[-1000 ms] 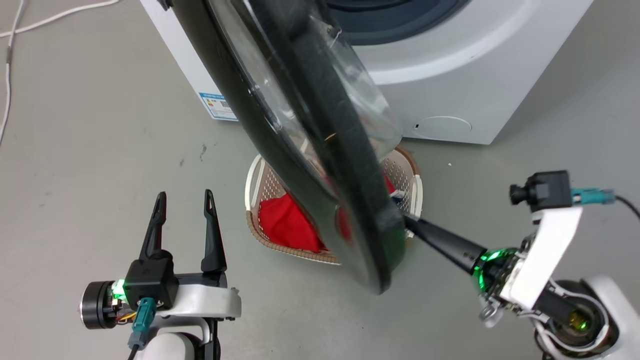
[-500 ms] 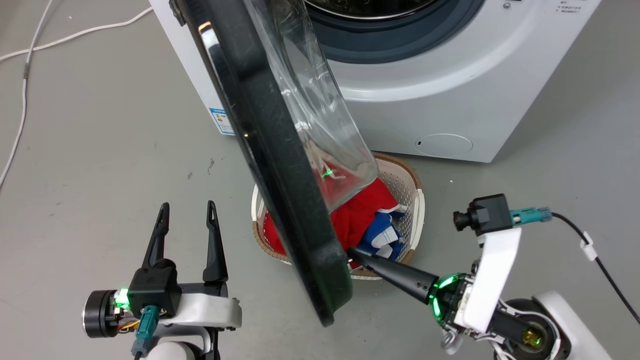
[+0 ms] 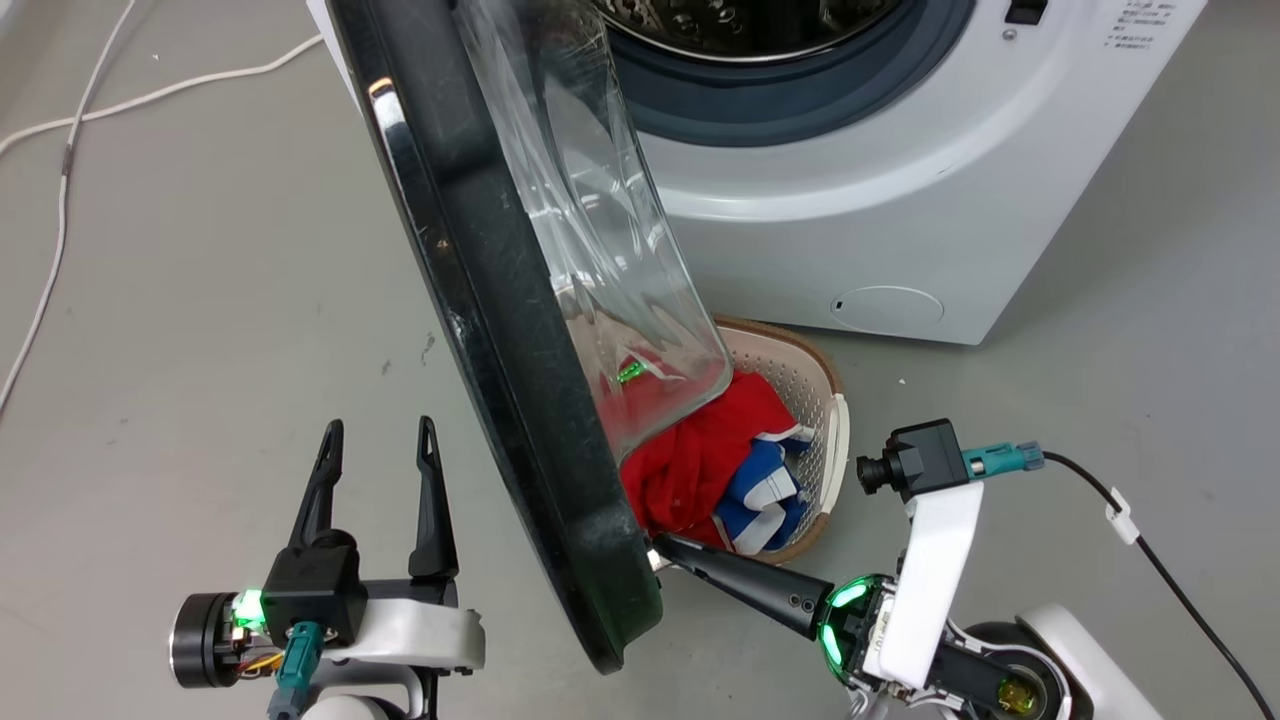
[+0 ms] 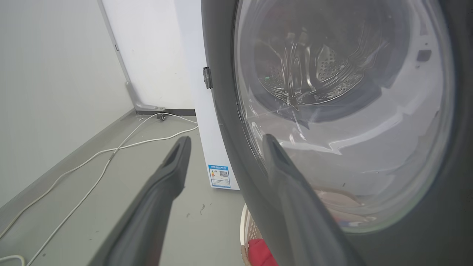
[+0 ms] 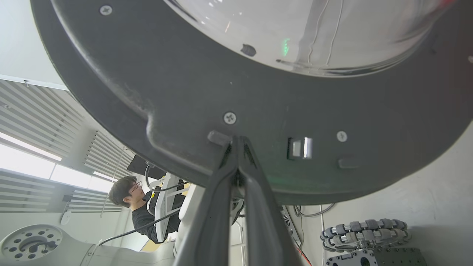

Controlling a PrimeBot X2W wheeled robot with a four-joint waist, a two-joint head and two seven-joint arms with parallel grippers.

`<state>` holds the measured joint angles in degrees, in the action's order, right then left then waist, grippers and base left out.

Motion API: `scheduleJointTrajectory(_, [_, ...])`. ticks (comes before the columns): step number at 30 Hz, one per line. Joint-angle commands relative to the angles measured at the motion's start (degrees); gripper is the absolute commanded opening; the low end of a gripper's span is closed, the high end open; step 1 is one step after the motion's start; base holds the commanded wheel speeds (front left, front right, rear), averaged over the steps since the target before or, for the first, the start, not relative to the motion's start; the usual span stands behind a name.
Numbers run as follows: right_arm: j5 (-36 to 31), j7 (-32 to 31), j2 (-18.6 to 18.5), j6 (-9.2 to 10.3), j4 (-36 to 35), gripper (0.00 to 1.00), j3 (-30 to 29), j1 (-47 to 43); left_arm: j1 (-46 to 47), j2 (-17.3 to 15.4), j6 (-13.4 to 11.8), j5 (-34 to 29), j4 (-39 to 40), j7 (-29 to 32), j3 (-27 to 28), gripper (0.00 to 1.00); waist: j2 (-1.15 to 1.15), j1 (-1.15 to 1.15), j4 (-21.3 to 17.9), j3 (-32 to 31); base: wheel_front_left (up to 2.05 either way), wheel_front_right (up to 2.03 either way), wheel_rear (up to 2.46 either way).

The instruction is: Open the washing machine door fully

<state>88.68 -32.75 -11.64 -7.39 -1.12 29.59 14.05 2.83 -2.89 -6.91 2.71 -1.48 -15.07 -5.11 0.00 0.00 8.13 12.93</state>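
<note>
Swing progressed: washing machine door stood wider off the washing machine, seemingly past halfway; right gripper, fingers closed, pressed its inner rim; left gripper spread, empty.

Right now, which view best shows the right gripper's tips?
Right wrist view: the right gripper, shut, touches the washing machine door near its rim. Head view shows it side-on; left wrist view shows the door's glass.

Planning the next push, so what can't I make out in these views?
Head view: the washing machine door hides the left half of the laundry basket.
Head view: the top edge crops the washing machine through its drum opening.
Right wrist view: right claw tips meet the door; hooked or pressing, unclear.
</note>
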Motion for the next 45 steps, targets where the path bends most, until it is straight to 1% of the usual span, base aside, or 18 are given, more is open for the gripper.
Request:
scheduleJointTrajectory(1, [-0.24,0.49,0.53,-0.19,0.11,0.0,0.19,-0.82,-0.55,-0.01,0.01,-0.25,-0.13,-0.15,0.16,1.0,0.0,0.0,-0.19,-0.48,0.0,0.0,0.0])
scheduleJointTrajectory(5, [-0.97,3.32,0.05,-0.19,0.07,0.0,-1.29,-1.27,-1.46,-0.01,0.18,-0.58,-0.36,-0.15,0.65,1.0,0.0,0.0,-0.7,-2.04,0.0,0.0,0.0])
scheduleJointTrajectory(8, [-2.3,7.83,-0.1,-0.18,-0.43,0.0,-3.37,-1.68,-2.16,-0.05,0.42,-0.94,-0.46,-0.15,1.07,1.0,0.0,0.0,-1.17,-3.3,0.0,0.0,0.0])
scheduleJointTrajectory(11, [-3.82,12.81,-0.54,-0.19,-1.64,0.0,-5.24,-2.18,-2.95,-0.08,0.73,-1.14,-0.56,-0.15,1.35,1.0,0.0,0.0,-1.6,-4.51,0.0,0.0,0.0])
scheduleJointTrajectory(17, [-9.65,25.46,-3.32,-0.18,-4.14,0.0,-8.2,-3.31,-4.46,-0.07,0.78,-1.53,-0.47,-0.15,1.65,1.0,0.0,0.0,-2.42,-6.97,0.0,0.0,0.0])
scheduleJointTrajectory(22, [-21.09,39.43,-7.82,-0.18,-2.57,0.0,-8.26,-4.55,-5.81,-0.22,0.87,-1.63,-0.59,-0.15,2.15,1.0,0.0,0.0,-3.09,-8.9,0.0,0.0,0.0])
scheduleJointTrajectory(24, [-27.28,44.58,-9.84,-0.18,-0.84,0.0,-8.2,-4.82,-6.44,-0.2,0.77,-1.58,-0.49,-0.15,2.37,1.0,0.0,0.0,-3.44,-9.5,0.0,0.0,0.0])
scheduleJointTrajectory(26, [-32.97,47.01,-9.95,-0.17,1.08,0.0,-9.38,-5.39,-6.93,-0.21,0.64,-1.71,-0.25,-0.15,2.58,1.0,0.0,0.0,-3.82,-9.88,0.0,0.0,0.0])
scheduleJointTrajectory(27, [-36.3,47.58,-9.58,-0.17,2.08,0.0,-11.13,-5.75,-7.23,-0.23,0.62,-1.77,-0.15,-0.15,2.69,1.0,0.0,0.0,-4.01,-10.04,0.0,0.0,0.0])
scheduleJointTrajectory(28, [-36.3,47.58,-9.58,-0.17,2.08,0.0,-11.13,-5.75,-7.23,-0.23,0.62,-1.77,-0.15,-0.15,2.69,1.0,0.0,0.0,-4.01,-10.04,0.0,0.0,0.0])
scheduleJointTrajectory(31, [-48.52,47.91,-7.15,-0.17,2.19,0.0,-16.89,-6.67,-7.79,-0.29,0.64,-1.81,0.03,-0.15,2.87,1.0,0.0,0.0,-4.54,-10.35,0.0,0.0,0.0])
scheduleJointTrajectory(32, [-52.7,47.9,-5.94,-0.17,1.64,0.08,-18.73,-7.53,-7.93,-0.3,0.64,-1.83,0.08,-0.15,2.95,1.0,0.0,0.0,-4.68,-10.42,0.0,0.0,0.0])
scheduleJointTrajectory(33, [-56.18,47.88,-4.69,-0.17,1.25,0.19,-19.98,-8.65,-8.12,-0.28,0.65,-1.86,0.12,-0.15,2.96,1.0,0.0,0.0,-4.77,-10.51,0.0,0.0,0.0])
scheduleJointTrajectory(34, [-59.17,47.9,-3.43,-0.16,0.71,0.25,-21.65,-9.45,-8.3,-0.29,0.61,-1.89,0.11,-0.15,2.99,1.0,0.0,0.0,-4.9,-10.64,0.0,0.0,0.0])
scheduleJointTrajectory(35, [-62.14,47.9,-2.34,-0.16,0.18,0.35,-23.31,-10.11,-8.43,-0.29,0.58,-1.9,0.07,-0.15,3.03,1.0,0.0,0.0,-5.01,-10.75,0.0,0.0,0.0])
scheduleJointTrajectory(36, [-64.41,47.91,-1.41,-0.16,0.0,1.0,-24.29,-11.1,-8.43,-0.27,0.6,-1.93,0.01,-0.15,2.92,1.0,0.0,0.0,-5.07,-10.87,0.0,0.0,0.0])
scheduleJointTrajectory(40, [-70.24,47.92,2.51,-0.16,-0.86,1.0,-28.23,-14.7,-8.5,-0.26,0.76,-1.96,-0.24,-0.15,2.78,1.0,0.0,0.0,-5.09,-11.4,0.0,0.0,0.0])
scheduleJointTrajectory(45, [-75.47,47.93,4.91,-0.16,-0.72,1.0,-31.21,-18.97,-8.99,-0.23,0.72,-2.02,-0.37,-0.15,2.42,1.0,0.0,0.0,-4.81,-12.35,0.0,0.0,0.0])
